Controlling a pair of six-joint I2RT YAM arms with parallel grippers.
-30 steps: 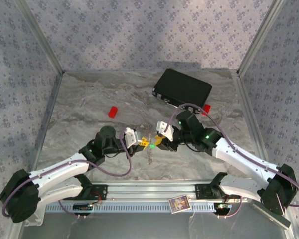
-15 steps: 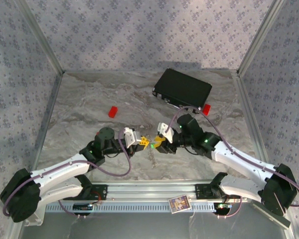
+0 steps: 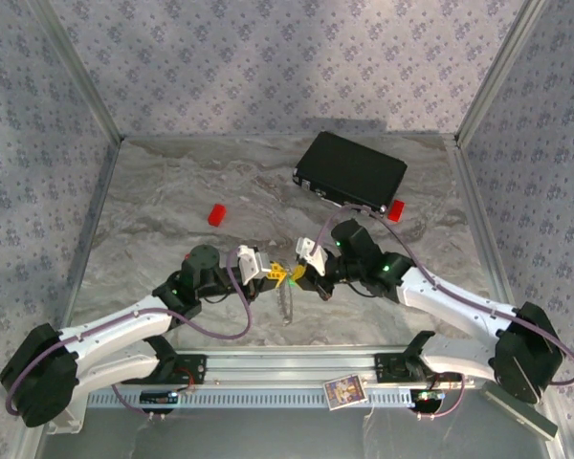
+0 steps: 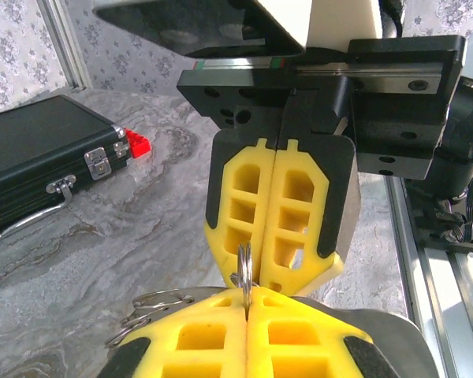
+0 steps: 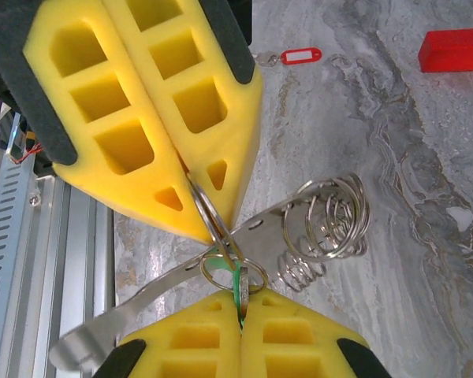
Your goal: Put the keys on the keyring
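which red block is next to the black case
The right red block, beside the near corner of the black case. The left red block lies alone, well away from it.

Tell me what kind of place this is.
Probably a lab robot cell: left arm and right arm bolted to a rail, marbled table, patterned walls on a metal frame.

Grey marbled table, patterned walls on three sides, metal rail along the near edge. Far right, flat on the marble, a black case, with a red block just beside its near corner. Left of middle, well apart, a second red block. Elsewhere on the marble, a small red-and-white key tag. Front middle, a silvery keyring, hanging from the fingers of both grippers.
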